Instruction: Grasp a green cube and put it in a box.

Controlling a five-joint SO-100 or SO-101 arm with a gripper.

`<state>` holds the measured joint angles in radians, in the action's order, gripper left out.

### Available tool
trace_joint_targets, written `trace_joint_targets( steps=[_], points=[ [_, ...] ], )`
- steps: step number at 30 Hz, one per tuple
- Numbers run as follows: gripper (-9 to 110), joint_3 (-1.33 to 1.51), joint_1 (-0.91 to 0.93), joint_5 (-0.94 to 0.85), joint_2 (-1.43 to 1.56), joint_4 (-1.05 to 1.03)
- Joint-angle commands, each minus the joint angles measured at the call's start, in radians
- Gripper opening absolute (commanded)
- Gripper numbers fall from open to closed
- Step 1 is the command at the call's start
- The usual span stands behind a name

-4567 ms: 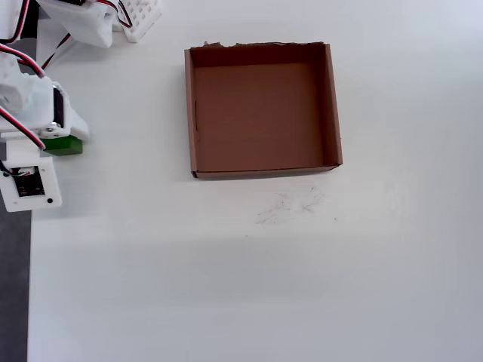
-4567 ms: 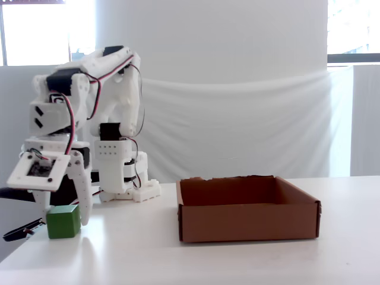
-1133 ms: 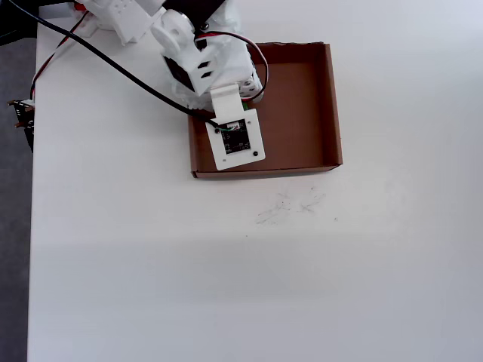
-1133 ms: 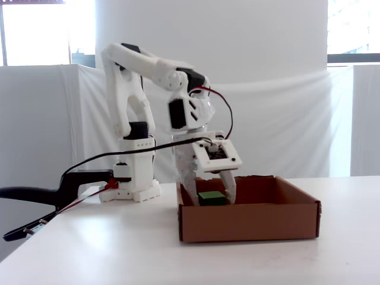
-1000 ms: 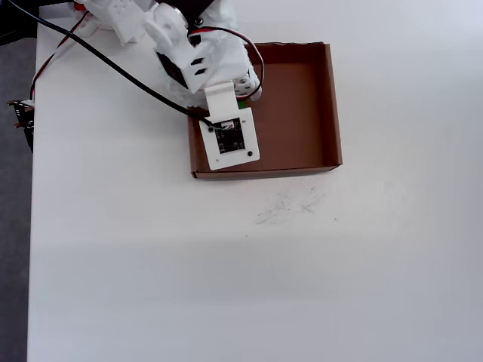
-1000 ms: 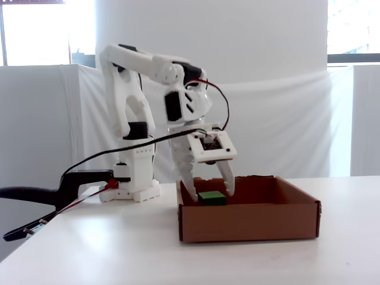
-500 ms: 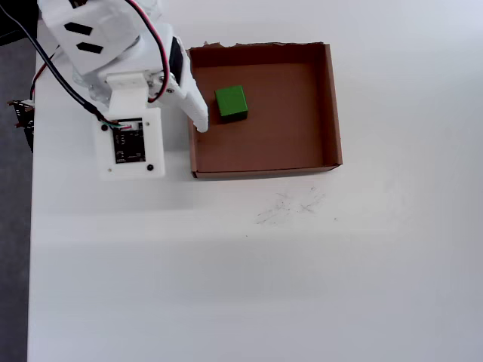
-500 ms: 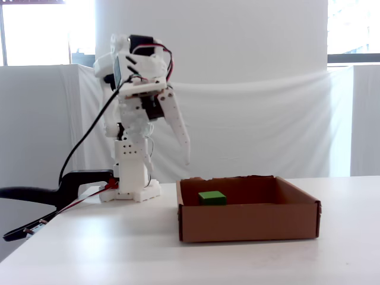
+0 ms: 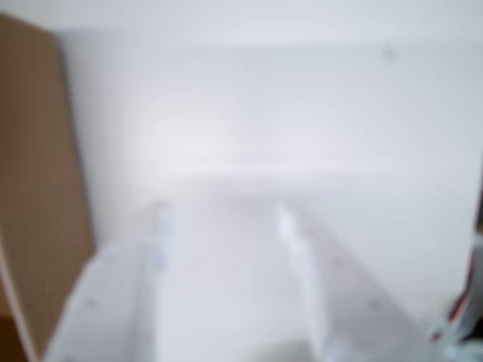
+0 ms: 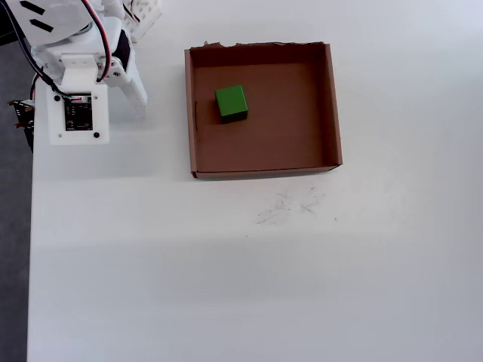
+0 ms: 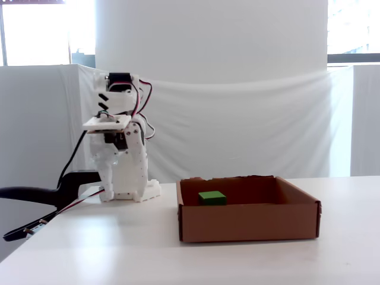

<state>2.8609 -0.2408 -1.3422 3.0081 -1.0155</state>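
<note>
step: placing looks done, arm folded near its base | green cube (image 10: pixel 231 102) on box (image 10: pixel 260 172) floor, upper-left in overhead view | end effector (image 9: pixel 223 215) spread, empty | next: nothing but parking

The green cube (image 10: pixel 231 102) lies flat on the floor of the box (image 10: pixel 333 105), near its left wall and ragged far edge. The shallow brown cardboard box sits toward the tabletop's far edge.
</note>
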Motion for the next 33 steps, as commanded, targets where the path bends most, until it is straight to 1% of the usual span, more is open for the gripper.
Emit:
trace_joint_targets(
  steps=[1, 6, 19, 33],
  points=[
    [18, 0.031, 0.020, -0.026, 0.092, -0.021],
    [18, 0.109, 0.023, -0.026, 0.173, -0.035],
    [16, 0.110, 0.018, -0.028, 0.173, -0.198],
    [17, 0.112, -0.006, -0.014, 0.175, -0.216]
  ],
)
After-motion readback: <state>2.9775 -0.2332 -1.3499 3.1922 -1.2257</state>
